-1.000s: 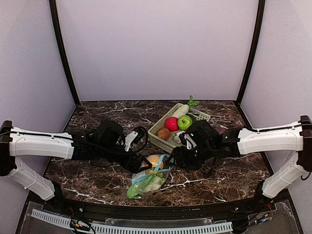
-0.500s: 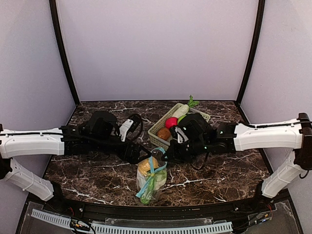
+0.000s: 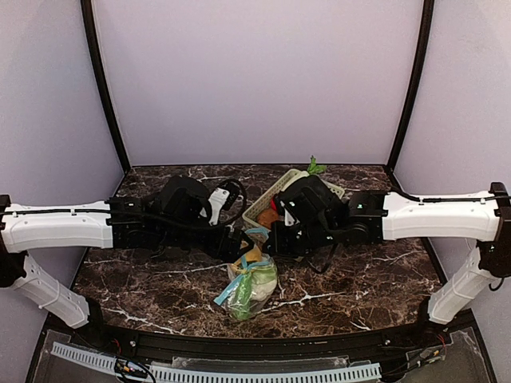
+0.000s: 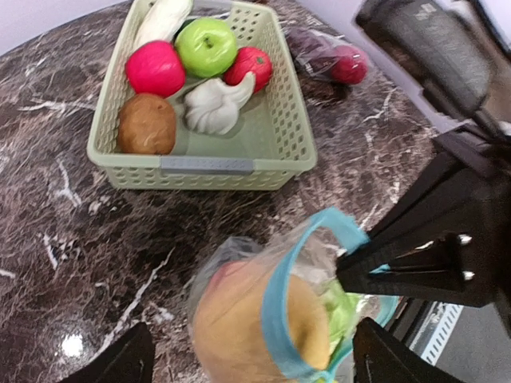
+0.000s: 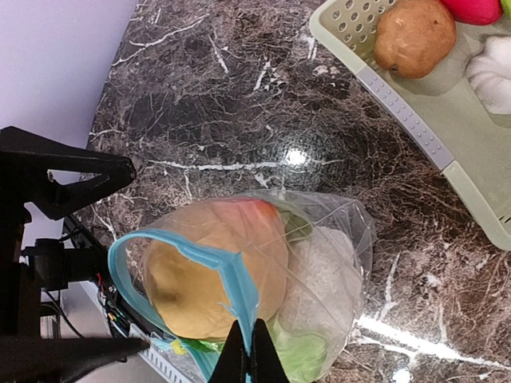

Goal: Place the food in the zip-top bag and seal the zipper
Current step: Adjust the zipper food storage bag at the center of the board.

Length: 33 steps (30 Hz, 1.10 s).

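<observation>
A desk [image 3: 144, 279] topped in a dark brown stone pattern with white veins was enclosed on three sides by plain pale lilac walls [image 3: 255, 80]. Black posts [image 3: 102, 88] stood at its two far corners. Bright spots of light [image 5: 295, 157] were reflected in the polished top. A white slotted strip [image 3: 239, 373] was fixed below the near edge.

A clear bag [image 3: 251, 281] was found at the middle of the desk, toward the near edge, with its mouth turned up toward the two arms. Its blue zipper strip [image 5: 192, 251] was seen gaping in a loop, not pressed together. Food [image 5: 263, 307] was packed inside it: a tan-orange piece [image 5: 207, 271], a white cauliflower [image 5: 323, 283] and something green [image 5: 299, 355] underneath.

The right gripper [image 5: 249, 355] was clenched on the bag at the zipper strip. The left gripper [image 4: 254, 363] was spread wide, with the bag's mouth between its fingers [image 4: 120, 363]; neither finger was seen pressing on it.

A pale green basket [image 4: 207, 165] was set toward the far edge, right of the middle, just beyond the bag. More food was held in it: a green apple [image 4: 206, 46], a pink-red fruit [image 4: 155, 69], a brown potato [image 4: 147, 124], a white garlic bulb [image 4: 214, 105], a red piece [image 4: 249, 64] and a long white radish [image 4: 162, 20]. A second small bag [image 4: 339, 64], with something dark red inside, was lying on the desk just beside the basket.
</observation>
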### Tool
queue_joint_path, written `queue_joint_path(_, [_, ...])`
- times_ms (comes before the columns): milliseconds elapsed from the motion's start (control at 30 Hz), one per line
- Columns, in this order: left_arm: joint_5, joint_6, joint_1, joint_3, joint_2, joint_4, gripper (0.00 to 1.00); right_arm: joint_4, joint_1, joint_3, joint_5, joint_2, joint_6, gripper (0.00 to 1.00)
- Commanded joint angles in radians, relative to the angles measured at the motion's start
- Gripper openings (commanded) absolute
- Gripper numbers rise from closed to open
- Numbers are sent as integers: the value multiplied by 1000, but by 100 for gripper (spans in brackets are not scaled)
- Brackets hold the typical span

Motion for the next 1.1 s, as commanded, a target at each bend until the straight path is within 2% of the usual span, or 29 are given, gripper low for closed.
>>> queue_joint_path(0, [-121,-18,-8,31,13,-121,75,-29,11,27,60,7,-15,0])
queue_joint_path(267, [-173,-8,-24,37,25,-216,45,-92,13,49,135,21,-27,0])
queue_joint_path(400, [-142,-18,-24,18,16,-179,38,-99,15,57,141,34,-33,0])
queue_joint_path(533, [-78,-50,-24,19,10,-99,41,-107,19,61,148,53,-33,0])
queue_joint_path(633, [-76,-87,-25,23,-8,-60,55,-112,24,65,153,66,-33,0])
queue_joint_path(767, [-86,-100,-27,22,-19,7,60,-111,29,69,158,76,-33,0])
queue_joint_path(1000, [-85,-97,-27,86,85,-35,67,-118,37,78,174,75,-39,0])
queue_joint_path(1067, [-86,-98,-27,95,110,-50,62,-122,39,76,181,73,-38,0])
